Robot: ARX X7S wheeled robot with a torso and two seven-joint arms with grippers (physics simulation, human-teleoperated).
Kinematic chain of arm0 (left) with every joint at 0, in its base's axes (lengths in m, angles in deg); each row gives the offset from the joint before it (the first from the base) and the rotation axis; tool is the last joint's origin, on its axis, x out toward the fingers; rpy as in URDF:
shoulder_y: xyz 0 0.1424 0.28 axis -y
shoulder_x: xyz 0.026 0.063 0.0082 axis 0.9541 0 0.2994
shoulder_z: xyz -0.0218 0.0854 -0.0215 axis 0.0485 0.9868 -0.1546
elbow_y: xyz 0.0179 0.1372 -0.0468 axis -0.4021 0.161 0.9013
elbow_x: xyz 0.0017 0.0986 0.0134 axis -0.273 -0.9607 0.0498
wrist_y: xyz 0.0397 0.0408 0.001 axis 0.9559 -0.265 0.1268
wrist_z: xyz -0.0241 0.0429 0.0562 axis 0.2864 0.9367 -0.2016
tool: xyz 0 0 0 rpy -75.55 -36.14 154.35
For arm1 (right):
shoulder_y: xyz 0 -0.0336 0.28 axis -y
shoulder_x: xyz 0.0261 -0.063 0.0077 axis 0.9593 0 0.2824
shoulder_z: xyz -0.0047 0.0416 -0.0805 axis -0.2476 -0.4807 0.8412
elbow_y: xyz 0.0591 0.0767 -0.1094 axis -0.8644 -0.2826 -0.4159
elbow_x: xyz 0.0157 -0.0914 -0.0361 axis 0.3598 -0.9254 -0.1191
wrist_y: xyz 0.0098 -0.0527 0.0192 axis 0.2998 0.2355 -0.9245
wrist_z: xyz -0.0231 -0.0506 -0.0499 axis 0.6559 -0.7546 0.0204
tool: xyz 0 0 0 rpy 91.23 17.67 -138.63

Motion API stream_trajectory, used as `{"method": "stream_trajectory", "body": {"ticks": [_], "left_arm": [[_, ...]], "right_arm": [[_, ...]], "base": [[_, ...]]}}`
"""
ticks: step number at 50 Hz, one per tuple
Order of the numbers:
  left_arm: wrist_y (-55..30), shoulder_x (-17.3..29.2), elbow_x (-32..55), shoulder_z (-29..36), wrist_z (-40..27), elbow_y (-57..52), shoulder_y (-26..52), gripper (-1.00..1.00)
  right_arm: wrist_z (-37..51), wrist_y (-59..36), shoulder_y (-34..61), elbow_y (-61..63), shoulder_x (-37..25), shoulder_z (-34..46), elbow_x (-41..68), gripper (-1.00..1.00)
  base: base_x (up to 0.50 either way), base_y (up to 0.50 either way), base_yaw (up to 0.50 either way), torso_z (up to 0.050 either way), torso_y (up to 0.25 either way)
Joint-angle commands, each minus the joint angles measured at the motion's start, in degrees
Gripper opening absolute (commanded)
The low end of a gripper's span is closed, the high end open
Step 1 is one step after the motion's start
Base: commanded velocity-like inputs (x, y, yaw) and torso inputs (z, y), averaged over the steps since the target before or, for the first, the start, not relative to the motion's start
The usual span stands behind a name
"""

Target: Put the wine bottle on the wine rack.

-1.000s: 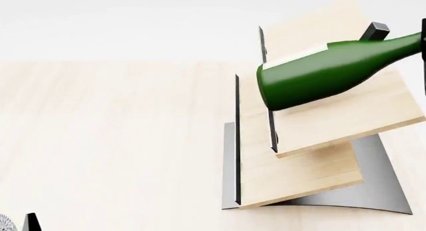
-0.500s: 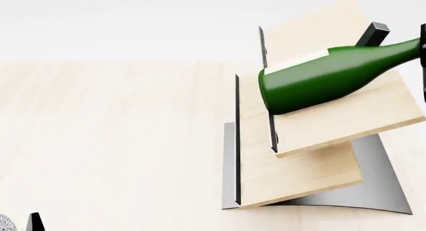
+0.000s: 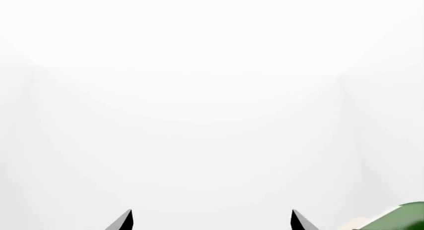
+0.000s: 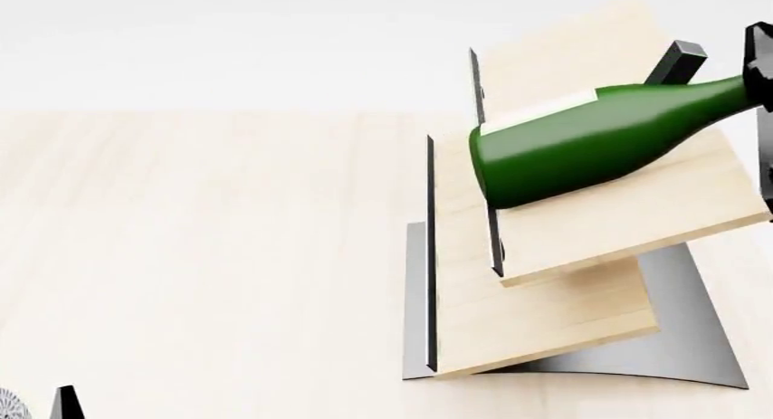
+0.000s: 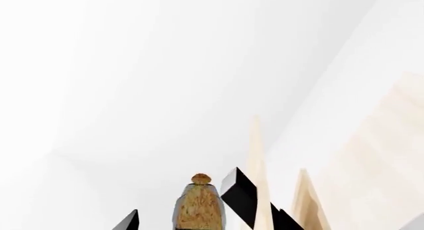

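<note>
The dark green wine bottle (image 4: 580, 147) lies on its side on the upper board of the wine rack (image 4: 628, 211), neck pointing right beside the black peg (image 4: 679, 59). My right gripper (image 4: 761, 71) is at the neck end, at the view's right edge. In the right wrist view its fingertips (image 5: 129, 221) stand apart on either side of the tan cork (image 5: 198, 205) with a gap on each side, so the right gripper (image 5: 206, 222) is open. My left gripper (image 3: 210, 222) is open and empty, low at the head view's bottom left (image 4: 61, 403).
The rack's lower board (image 4: 544, 319) and curved grey base (image 4: 689, 338) stand on a light-wood table (image 4: 205, 256). A white wall is behind. The peg (image 5: 239, 195) and board edges (image 5: 255, 150) show close to the right fingers. A green sliver of bottle (image 3: 404, 217) shows in the left wrist view.
The bottle has sunk slightly onto the upper board and then stayed still. The right gripper now shows more at the right edge, by the neck.
</note>
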Motion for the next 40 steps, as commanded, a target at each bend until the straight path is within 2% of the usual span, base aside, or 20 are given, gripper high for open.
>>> {"method": "stream_trajectory", "body": {"ticks": [1,14,24,30,34,40], "left_arm": [[-0.15,0.12,0.02,0.22,-0.14,0.04,0.16,1.0],[-0.37,0.22,-0.13,0.55,-0.25,-0.03,0.34,1.0],[-0.37,0.3,-0.38,0.83,-0.42,-0.15,0.22,1.0],[-0.37,0.4,-0.37,0.87,-0.54,-0.22,0.22,1.0],[-0.28,0.41,-0.62,1.12,-0.54,-0.13,0.18,1.0],[-0.32,0.43,-0.78,1.33,-0.59,-0.03,0.24,1.0]], "right_arm": [[-0.36,-0.55,-0.65,1.13,-0.2,0.73,-0.44,1.0],[0.37,-0.06,-1.97,4.79,-1.87,-0.7,0.36,1.0],[2.7,3.66,-8.14,15.65,-7.91,-7.01,4.05,1.0],[2.15,7.81,-16.42,21.71,-12.67,-13.29,7.17,1.0],[0.74,11.73,-25.79,25.02,-16.22,-19.71,9.83,1.0],[-1.59,14.75,-36.4,26.6,-18.25,-26.62,12.14,1.0]], "base": [[0.0,0.0,0.0,0.0,0.0],[0.0,0.0,0.0,0.0,0.0],[0.0,0.0,0.0,0.0,0.0],[0.0,0.0,0.0,0.0,0.0],[0.0,0.0,0.0,0.0,0.0],[0.0,0.0,0.0,0.0,0.0]]}}
